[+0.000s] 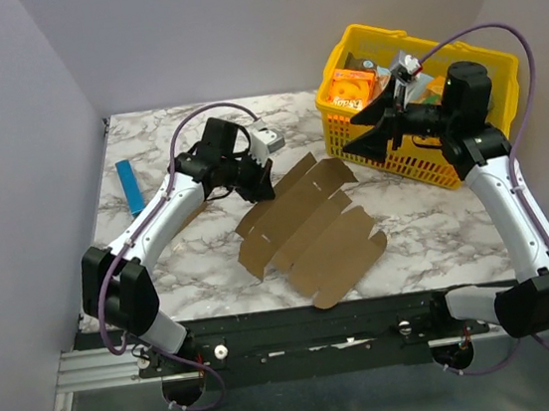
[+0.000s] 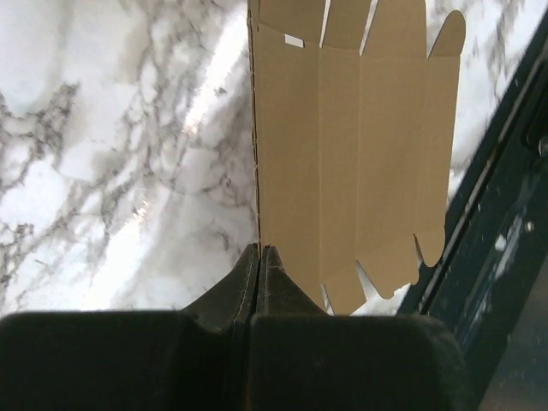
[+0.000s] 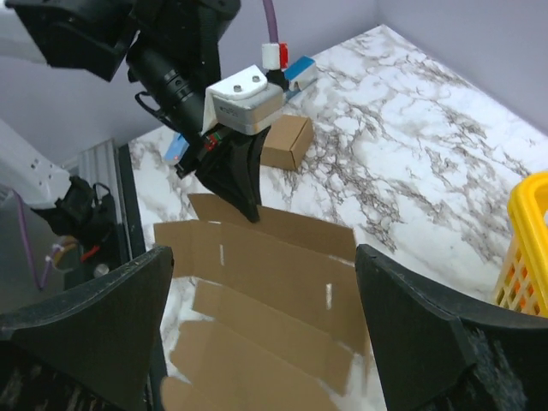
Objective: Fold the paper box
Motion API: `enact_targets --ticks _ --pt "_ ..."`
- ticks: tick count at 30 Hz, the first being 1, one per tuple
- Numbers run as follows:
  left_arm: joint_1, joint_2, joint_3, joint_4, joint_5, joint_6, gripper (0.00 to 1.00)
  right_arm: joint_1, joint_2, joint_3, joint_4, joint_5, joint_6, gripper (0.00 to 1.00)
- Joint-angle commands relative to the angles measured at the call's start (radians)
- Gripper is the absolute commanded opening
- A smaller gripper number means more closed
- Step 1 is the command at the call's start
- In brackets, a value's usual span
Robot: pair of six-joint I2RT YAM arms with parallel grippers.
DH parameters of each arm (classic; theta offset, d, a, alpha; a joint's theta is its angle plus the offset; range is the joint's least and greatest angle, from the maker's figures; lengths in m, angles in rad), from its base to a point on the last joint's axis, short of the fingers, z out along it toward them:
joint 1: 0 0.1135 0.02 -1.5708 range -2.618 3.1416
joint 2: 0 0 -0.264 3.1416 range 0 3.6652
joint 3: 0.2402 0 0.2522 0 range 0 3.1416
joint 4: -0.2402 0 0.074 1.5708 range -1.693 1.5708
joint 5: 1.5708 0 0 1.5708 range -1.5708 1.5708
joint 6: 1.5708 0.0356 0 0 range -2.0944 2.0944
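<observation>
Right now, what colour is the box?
The box is plain brown; clearest in the left wrist view.

The top external view looks down from above and behind the arm bases over the whole desk [image 1: 439, 235], with the paper box [image 1: 308, 231] at mid-frame. The left wrist view sits close over the paper box's edge, with the base rail [image 2: 505, 257] at its right edge. The right wrist view looks across the paper box from the yellow basket's [image 3: 531, 248] side, farther off. All three views share the paper box.

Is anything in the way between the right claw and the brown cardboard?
No, nothing visible. The open right gripper faces the paper box with only air between; the left gripper pinches its far edge.
</observation>
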Motion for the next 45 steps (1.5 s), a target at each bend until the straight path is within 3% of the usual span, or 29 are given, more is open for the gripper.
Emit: enact_targets --ticks 1,6,9,21,29,45 --pt "-0.002 -0.019 0.045 -0.23 0.139 0.223 0.0 0.042 0.03 0.093 -0.208 -0.063 -0.293 0.94" --pt "-0.002 -0.024 0.075 -0.281 0.117 0.255 0.0 0.175 0.139 0.17 -0.336 0.137 -0.499 0.91" --pt "-0.002 -0.039 0.071 -0.283 0.123 0.266 0.0 0.235 0.179 0.164 -0.344 0.176 -0.571 0.88" --pt "-0.009 -0.07 0.044 -0.267 0.159 0.269 0.0 0.315 0.243 0.032 -0.145 0.227 -0.636 0.89" --pt "-0.009 -0.085 0.021 -0.231 0.136 0.255 0.0 0.338 0.271 0.018 -0.154 0.215 -0.628 0.84" --pt "-0.011 -0.119 -0.017 -0.162 0.059 0.217 0.0 0.352 0.322 0.053 -0.243 0.13 -0.645 0.33"
